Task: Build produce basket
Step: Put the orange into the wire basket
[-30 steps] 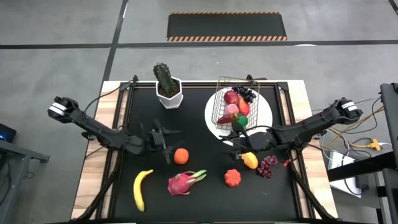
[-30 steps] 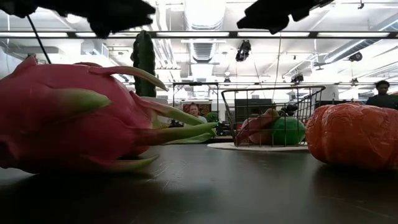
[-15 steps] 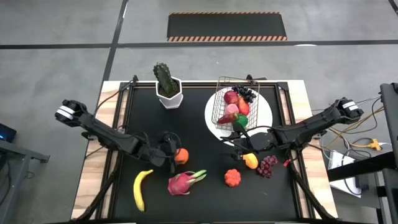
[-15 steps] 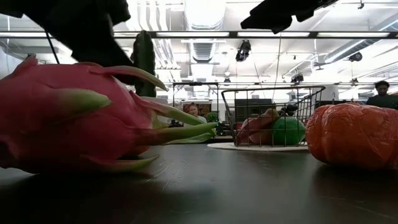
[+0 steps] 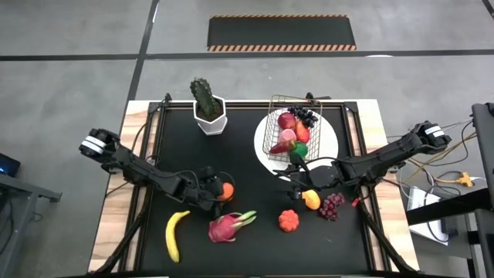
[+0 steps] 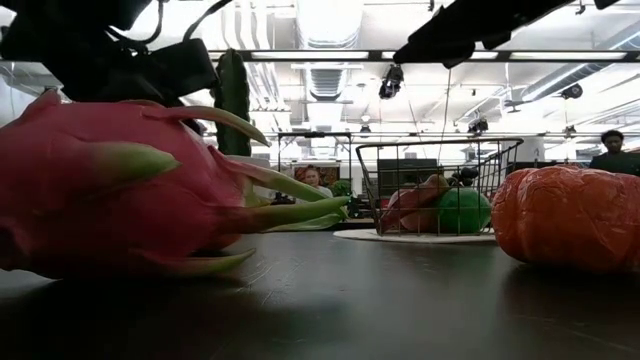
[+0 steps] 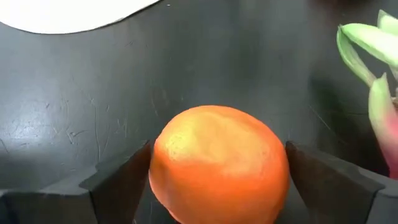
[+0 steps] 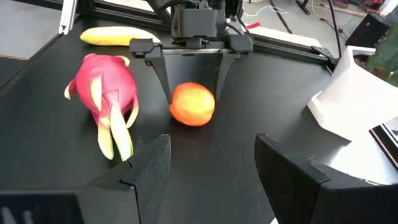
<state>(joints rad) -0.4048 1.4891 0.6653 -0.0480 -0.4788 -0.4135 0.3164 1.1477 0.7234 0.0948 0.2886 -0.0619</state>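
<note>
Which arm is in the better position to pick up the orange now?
Left. Its end effector is open with a finger on each side of the orange; the right end effector is farther away.

No legible text or labels.

Black counter w/ scattered produce
On it: banana, dragon fruit, orange, pomegranate, mango, grapes, plate, cactus pot.

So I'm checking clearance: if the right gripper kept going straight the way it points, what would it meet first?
Probably the orange, straight ahead of the open right gripper across bare mat. The left gripper already straddles it, with the dragon fruit off to one side. Depth is uncertain.
</note>
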